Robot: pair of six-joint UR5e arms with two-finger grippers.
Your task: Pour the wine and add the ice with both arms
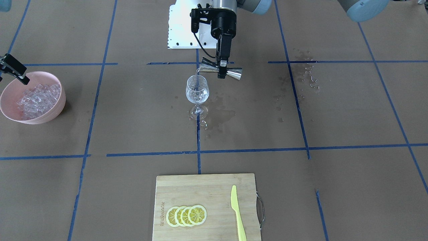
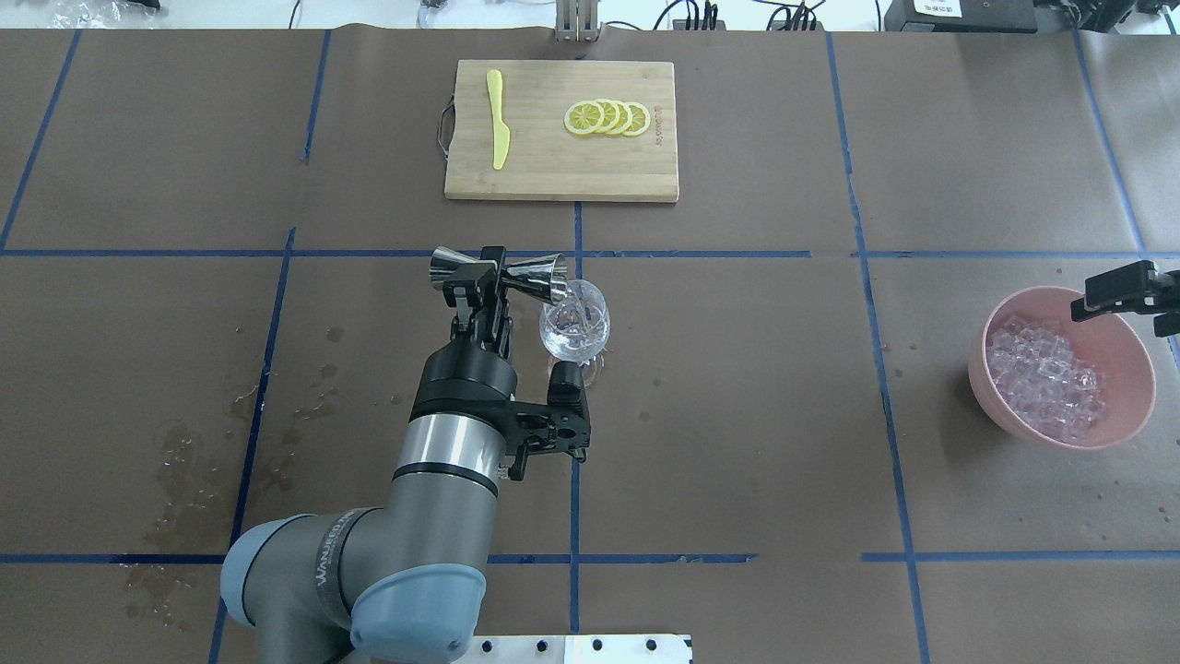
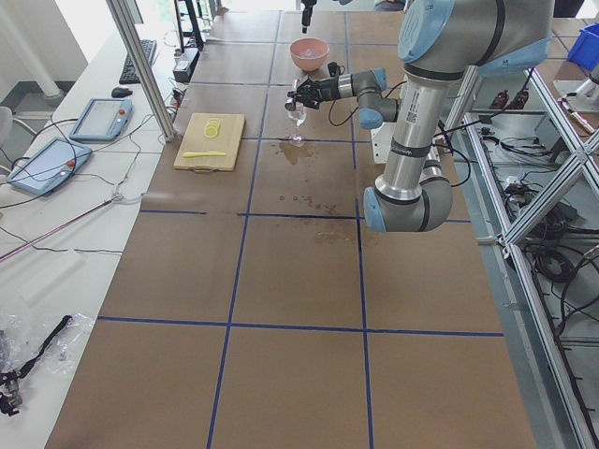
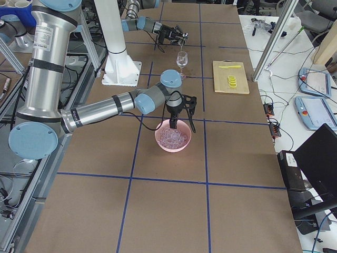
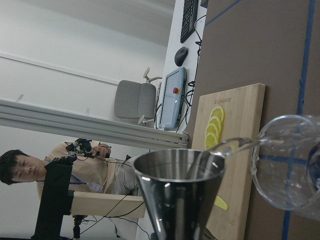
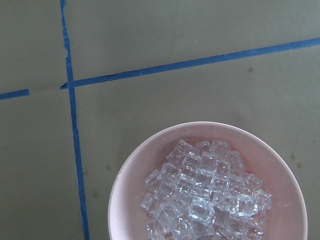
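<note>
While the left arm (image 2: 442,443) tips the jigger (image 2: 535,274), wine (image 5: 245,144) streams into the glass (image 2: 574,327) mid-worktop.
Its jaws are clamped on the jigger; the right arm (image 4: 105,109) has its jaws apart over the bowl (image 2: 1132,387) of ice (image 2: 1042,383), right side.

1. Heads up, nothing in here reads cleanly, just a few marks that are obviously text.
2. The pale bamboo rectangular cutting board (image 1: 207,190) has a small dark brand stamp (image 1: 163,213) along one short edge, right beside the yellow lemon slices (image 1: 186,216). It's turned sideways and too tiny to spell out in any view.
3. The silver-grey jointed left arm (image 2: 442,461) has white capital lettering (image 2: 336,553) on its grey segment just above the pale blue joint cap. It's curved and blurry, so I can't make out a word.
4. The right arm's tall silver tube (image 4: 47,79) has a little label (image 4: 46,34) near the top, unreadable.
</note>
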